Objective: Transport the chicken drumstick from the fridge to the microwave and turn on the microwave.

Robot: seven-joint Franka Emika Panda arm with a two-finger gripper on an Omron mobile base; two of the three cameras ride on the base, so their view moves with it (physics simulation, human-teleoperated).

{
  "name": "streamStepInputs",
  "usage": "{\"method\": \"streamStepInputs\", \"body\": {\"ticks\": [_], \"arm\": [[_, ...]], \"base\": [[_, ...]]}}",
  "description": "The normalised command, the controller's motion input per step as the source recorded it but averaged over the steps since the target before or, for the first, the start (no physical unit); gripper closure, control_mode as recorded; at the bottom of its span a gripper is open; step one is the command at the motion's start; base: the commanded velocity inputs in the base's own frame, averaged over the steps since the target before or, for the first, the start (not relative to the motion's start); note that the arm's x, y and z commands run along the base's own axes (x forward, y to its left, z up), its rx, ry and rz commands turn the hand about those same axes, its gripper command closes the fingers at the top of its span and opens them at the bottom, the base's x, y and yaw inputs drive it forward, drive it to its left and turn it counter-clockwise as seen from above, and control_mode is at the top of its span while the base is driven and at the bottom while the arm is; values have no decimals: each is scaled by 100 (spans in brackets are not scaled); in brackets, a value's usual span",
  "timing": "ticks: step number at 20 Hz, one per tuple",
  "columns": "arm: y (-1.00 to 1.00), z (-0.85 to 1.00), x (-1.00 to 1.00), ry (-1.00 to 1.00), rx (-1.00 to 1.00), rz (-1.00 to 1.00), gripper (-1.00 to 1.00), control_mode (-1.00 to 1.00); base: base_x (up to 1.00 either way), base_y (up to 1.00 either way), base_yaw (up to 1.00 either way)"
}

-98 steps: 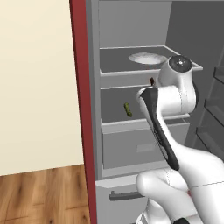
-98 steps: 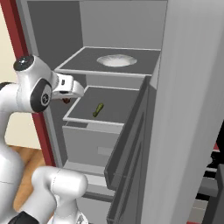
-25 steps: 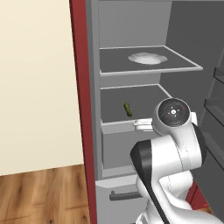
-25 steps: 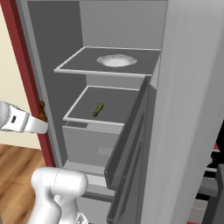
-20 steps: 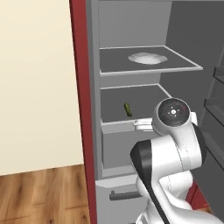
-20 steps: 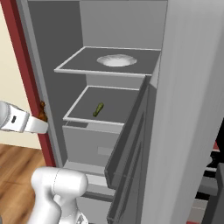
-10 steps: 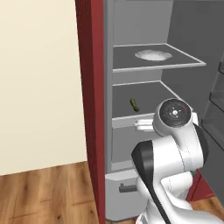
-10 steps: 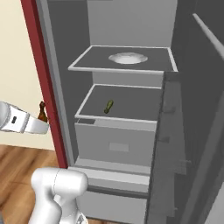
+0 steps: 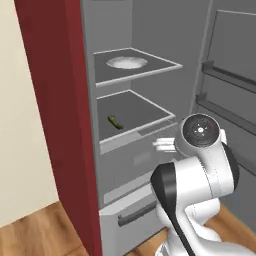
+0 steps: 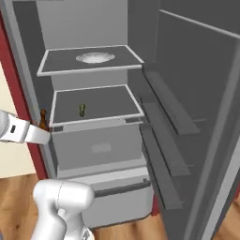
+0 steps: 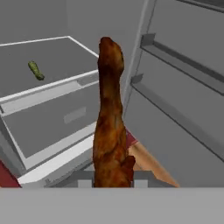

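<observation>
The chicken drumstick (image 11: 109,127), reddish-brown, stands upright between my gripper's (image 11: 113,178) fingers, which are shut on its thick lower end. In the right base view the drumstick (image 10: 43,117) shows at the far left, at the tip of my white hand, outside the open fridge (image 10: 42,28) and level with its drawer front. In the left base view the arm's round joint hides the hand. The fridge (image 9: 150,30) stands open, grey inside. The microwave is out of view.
A small green vegetable (image 9: 115,122) (image 10: 82,110) (image 11: 36,70) lies on the middle shelf. A white dish (image 9: 127,62) (image 10: 95,57) sits on the upper shelf. The fridge door with its racks (image 10: 187,117) stands open at right. A red cabinet panel (image 9: 55,100) flanks the fridge's left.
The whole picture has shifted in both base views, so the base has moved and the fridge shows further left. The arm holds its pose with the drumstick still gripped.
</observation>
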Motion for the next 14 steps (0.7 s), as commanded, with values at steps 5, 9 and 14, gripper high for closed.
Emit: {"method": "streamStepInputs", "body": {"ticks": [5, 9, 14], "arm": [[0, 0, 0, 0, 0, 0, 100, 100], [0, 0, 0, 0, 0, 0, 100, 100], [0, 0, 0, 0, 0, 0, 100, 100]], "base": [[-50, 12, -73], [-58, 13, -67], [-66, 16, -60]]}}
